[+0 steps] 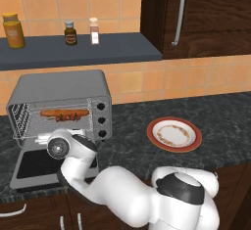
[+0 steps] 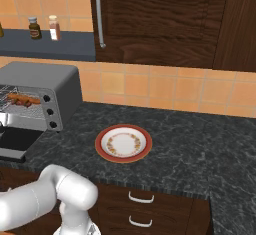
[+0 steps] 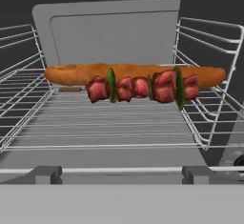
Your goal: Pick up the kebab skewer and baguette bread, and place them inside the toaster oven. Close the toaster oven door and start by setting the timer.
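Note:
The toaster oven (image 1: 63,87) stands at the left of the counter, and the toaster oven door (image 1: 34,168) lies dropped open in front of it. On the wire rack (image 3: 109,123) inside lies the baguette bread (image 3: 71,74), with the kebab skewer (image 3: 143,87) resting just in front of it and touching it. Both also show in the left base view: baguette bread (image 1: 49,112), kebab skewer (image 1: 68,118). My gripper (image 3: 121,174) is open and empty, held over the dropped door and facing the cavity, short of the rack. Three black knobs (image 1: 101,120) run down the oven's right side.
A red-rimmed plate (image 1: 174,148) sits on the dark counter to the right of the oven. A shelf above the oven carries a yellow jar (image 1: 13,30) and two small bottles (image 1: 70,33). A dark wood cabinet (image 2: 160,19) hangs at the upper right.

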